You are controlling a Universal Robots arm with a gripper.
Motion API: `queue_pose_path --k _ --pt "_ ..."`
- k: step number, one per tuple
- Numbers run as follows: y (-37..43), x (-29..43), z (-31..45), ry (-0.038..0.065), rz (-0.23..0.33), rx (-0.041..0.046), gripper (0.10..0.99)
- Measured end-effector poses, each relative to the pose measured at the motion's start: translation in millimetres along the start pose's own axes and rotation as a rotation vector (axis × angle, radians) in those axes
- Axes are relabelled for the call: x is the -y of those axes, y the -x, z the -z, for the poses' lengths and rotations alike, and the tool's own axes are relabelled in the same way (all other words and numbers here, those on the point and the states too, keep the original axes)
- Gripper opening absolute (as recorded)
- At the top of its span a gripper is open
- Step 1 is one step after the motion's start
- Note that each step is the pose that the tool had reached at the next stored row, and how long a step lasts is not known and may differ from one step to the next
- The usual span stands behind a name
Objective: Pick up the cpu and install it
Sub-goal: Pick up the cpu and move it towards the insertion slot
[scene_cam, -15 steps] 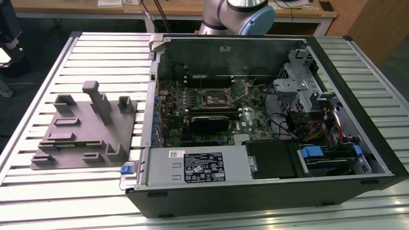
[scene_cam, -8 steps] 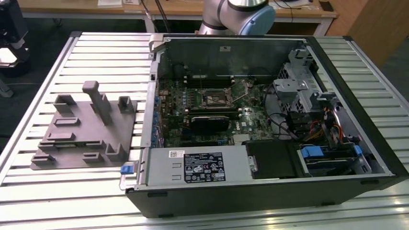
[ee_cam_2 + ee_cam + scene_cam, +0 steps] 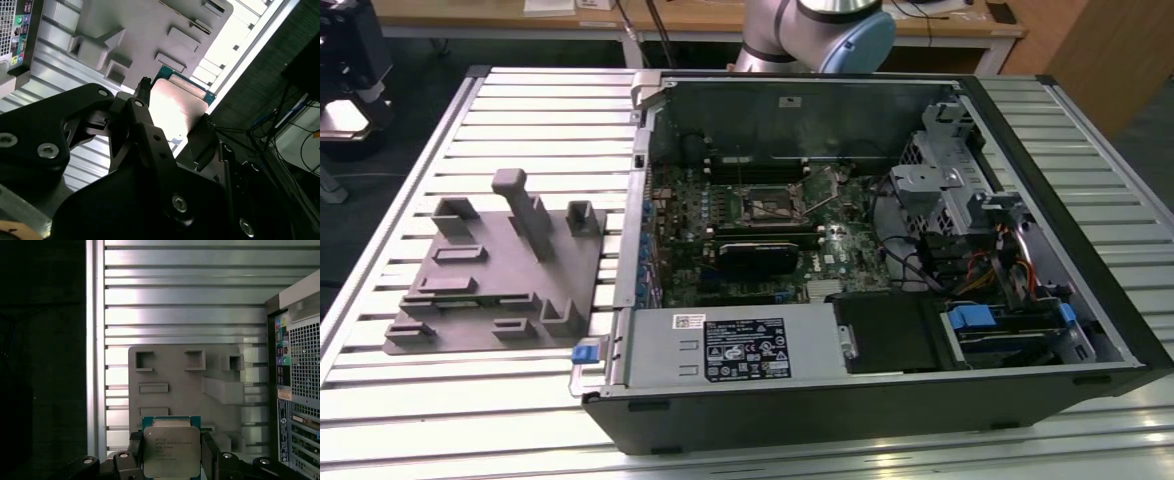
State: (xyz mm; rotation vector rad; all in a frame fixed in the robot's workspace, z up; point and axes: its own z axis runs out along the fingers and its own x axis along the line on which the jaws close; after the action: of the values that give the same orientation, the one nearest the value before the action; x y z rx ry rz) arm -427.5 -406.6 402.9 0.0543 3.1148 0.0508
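Two opposite edges, nothing more: clamps the small flat square cpu (image 3: 171,447) with the shiny silver-grey metal top between the black fingers (image 3: 135,452) of the claw (image 3: 171,457), shut on the chip in both wrist views. Turns the metal lid toward the first wrist view, with a strip of green board edge beside it. Hangs above the pale grey plastic fixture with moulded pockets (image 3: 170,372), apart from it, not resting in any pocket.

Reads as the carrying stage: chip up off the fixture, not yet seated anywhere. Squeeze firmly but modestly, and only on the board's edges. Carry without tilt or twist, so nothing slips between the pads. Travel slowly and smoothly, with no jolts. Allow for the fixture's tall upright post (image 3: 520,205) when passing over.

Farther off, find the slatted aluminium bench (image 3: 534,110) bearing the fixture and, just beside it, the open black computer case (image 3: 854,420). Find inside, on the green motherboard (image 3: 687,210), the square metal-framed socket with a dark centre (image 3: 771,205), well apart from the fixture.
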Motion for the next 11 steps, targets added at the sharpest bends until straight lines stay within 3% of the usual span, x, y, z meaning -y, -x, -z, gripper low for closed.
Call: queue_pose_path --k 11 --pt "14.4 -0.5 -0.4 0.000 0.000 0.0000 0.545"
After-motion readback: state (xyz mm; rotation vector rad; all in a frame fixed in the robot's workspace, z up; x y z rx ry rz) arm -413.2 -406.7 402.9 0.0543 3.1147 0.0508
